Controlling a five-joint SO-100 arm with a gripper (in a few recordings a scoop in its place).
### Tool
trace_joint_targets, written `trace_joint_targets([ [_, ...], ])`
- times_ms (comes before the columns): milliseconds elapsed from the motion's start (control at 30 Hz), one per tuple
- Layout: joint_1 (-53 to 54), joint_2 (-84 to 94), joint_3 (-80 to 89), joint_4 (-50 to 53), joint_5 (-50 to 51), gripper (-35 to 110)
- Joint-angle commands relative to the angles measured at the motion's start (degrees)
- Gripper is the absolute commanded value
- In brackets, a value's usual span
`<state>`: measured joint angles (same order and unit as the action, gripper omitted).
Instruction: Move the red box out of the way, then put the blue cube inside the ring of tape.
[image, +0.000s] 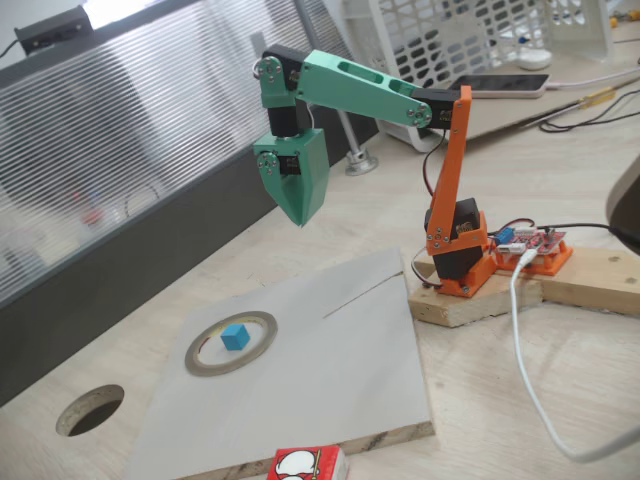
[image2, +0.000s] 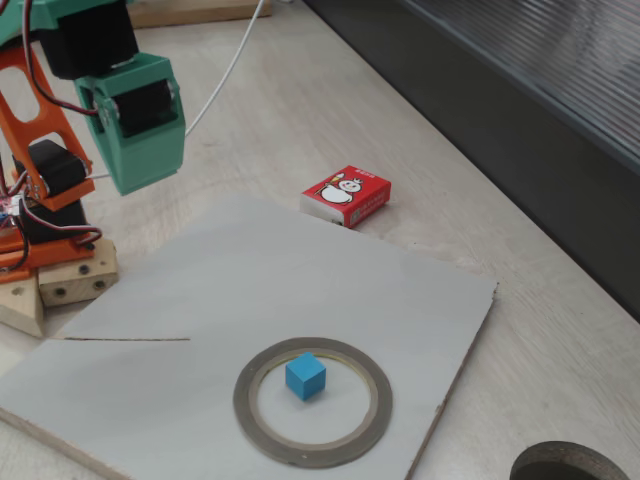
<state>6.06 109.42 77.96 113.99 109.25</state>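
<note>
The blue cube (image: 233, 336) (image2: 305, 376) rests on the grey board inside the ring of tape (image: 190, 352) (image2: 241, 402), near the middle of its hollow and clear of the band. The red box (image: 308, 465) (image2: 347, 195) lies flat on the wooden table just off the board's edge, well away from the ring. My green gripper (image: 300, 215) (image2: 130, 185) hangs in the air above the board, pointing down, well above and to the side of the ring. Its jaws meet at a point, shut with nothing between them.
The grey board (image: 330, 400) (image2: 300, 280) has a thin slit cut in it. A round hole (image: 90, 410) (image2: 570, 465) opens in the tabletop beside the board. The arm's base stands on wood blocks (image: 590, 275) with a red circuit board (image: 530, 245) and a white cable (image: 525, 340).
</note>
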Motion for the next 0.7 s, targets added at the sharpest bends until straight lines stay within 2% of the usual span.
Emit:
trace_joint_targets([
  [0,0.70,1.85,0.79,1.58,0.44,0],
  [333,0.79,7.82,24.26,1.58,0.35,1],
  [667,0.62,10.99,33.49,0.88,0.18,1],
])
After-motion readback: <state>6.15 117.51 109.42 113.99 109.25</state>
